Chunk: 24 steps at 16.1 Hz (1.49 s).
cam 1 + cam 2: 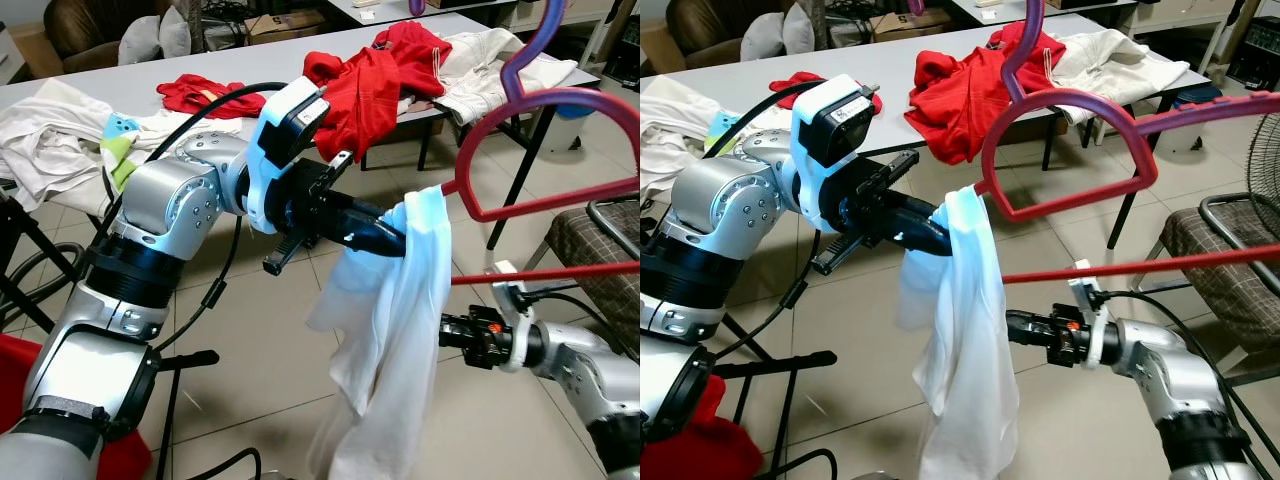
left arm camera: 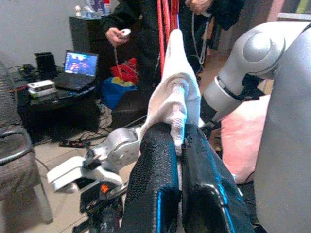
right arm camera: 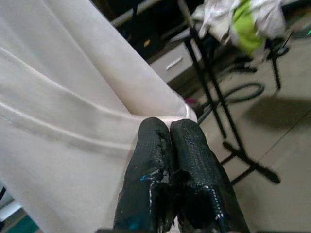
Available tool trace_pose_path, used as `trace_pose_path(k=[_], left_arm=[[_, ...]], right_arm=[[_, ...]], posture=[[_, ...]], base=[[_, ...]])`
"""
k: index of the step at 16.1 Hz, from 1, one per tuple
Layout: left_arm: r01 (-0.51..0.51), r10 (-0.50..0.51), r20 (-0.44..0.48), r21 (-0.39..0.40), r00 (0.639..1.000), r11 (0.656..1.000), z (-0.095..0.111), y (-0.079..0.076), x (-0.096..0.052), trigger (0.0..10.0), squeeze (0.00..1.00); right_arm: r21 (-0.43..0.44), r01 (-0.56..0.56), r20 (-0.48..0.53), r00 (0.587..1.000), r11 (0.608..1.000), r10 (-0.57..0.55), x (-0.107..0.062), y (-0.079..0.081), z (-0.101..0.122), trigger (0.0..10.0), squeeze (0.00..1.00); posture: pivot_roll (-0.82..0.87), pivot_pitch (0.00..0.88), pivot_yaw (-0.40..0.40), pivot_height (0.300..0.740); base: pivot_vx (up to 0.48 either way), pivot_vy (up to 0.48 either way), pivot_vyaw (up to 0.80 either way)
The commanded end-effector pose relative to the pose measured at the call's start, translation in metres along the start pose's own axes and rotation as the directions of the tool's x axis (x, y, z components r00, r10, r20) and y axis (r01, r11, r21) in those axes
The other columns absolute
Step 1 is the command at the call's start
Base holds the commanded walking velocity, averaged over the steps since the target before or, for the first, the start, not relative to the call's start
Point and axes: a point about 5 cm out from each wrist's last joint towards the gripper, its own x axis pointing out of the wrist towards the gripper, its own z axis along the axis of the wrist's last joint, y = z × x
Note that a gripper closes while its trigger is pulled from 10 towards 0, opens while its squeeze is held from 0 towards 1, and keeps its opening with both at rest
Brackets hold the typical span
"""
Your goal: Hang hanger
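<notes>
A red-and-purple hanger hangs high on my right, its hook rising out of frame. A white garment droops from the hanger's left end toward the floor. My left gripper is shut on the garment's top, and the cloth is pinched between its fingers in the left wrist view. My right gripper sits lower, under the hanger's bottom bar. It is shut, with its fingertips against the garment's edge. Whether cloth is caught between them I cannot tell.
A grey table behind holds red clothes and white clothes. A checked chair stands at the right, a fan beyond it. Cables and black stand legs lie on the tiled floor. A person stands near a laptop.
</notes>
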Motion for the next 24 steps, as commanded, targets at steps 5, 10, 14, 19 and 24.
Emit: trace_pose_path(k=[5, 10, 14, 19, 24], left_arm=[[-0.173, 0.174, -0.027, 0.053, 0.984, 0.984, -0.009, 0.002, -0.016, 0.0, 0.00], [-0.339, 0.345, -0.085, 0.078, 0.935, 0.938, -0.036, 0.003, -0.019, 0.0, 0.00], [-0.277, 0.277, -0.007, 0.049, 0.961, 0.960, -0.029, -0.005, -0.016, 0.0, 0.00], [-0.212, 0.214, -0.038, 0.051, 0.976, 0.976, -0.025, -0.007, -0.015, 0.0, 0.00], [-0.166, 0.169, -0.055, 0.050, 0.984, 0.985, -0.021, -0.006, -0.016, 0.0, 0.00]], right_arm=[[-0.118, 0.342, 0.076, 0.939, 0.932, -0.335, -0.021, 0.004, 0.007, 10.0, 0.31], [-0.037, 0.566, 0.260, 0.801, 0.823, -0.539, -0.036, 0.016, -0.014, 10.0, 1.00], [0.009, 0.475, 0.314, 0.834, 0.880, -0.454, -0.041, 0.026, -0.012, 10.0, 1.00], [0.029, 0.482, 0.257, 0.843, 0.876, -0.472, -0.060, 0.013, -0.013, 10.0, 1.00], [0.014, 0.397, 0.170, 0.903, 0.918, -0.394, -0.062, 0.010, -0.007, 10.0, 1.00]], posture=[[-0.14, 0.000, 0.115, 0.740], [-0.17, 0.000, 0.132, 0.740], [-0.16, 0.000, 0.139, 0.740], [-0.16, 0.000, 0.129, 0.740], [-0.15, 0.000, 0.121, 0.740]], base=[[0.000, 0.000, 0.00], [0.000, 0.000, 0.00], [0.000, 0.000, 0.00], [0.000, 0.000, 0.00], [0.000, 0.000, 0.00]])
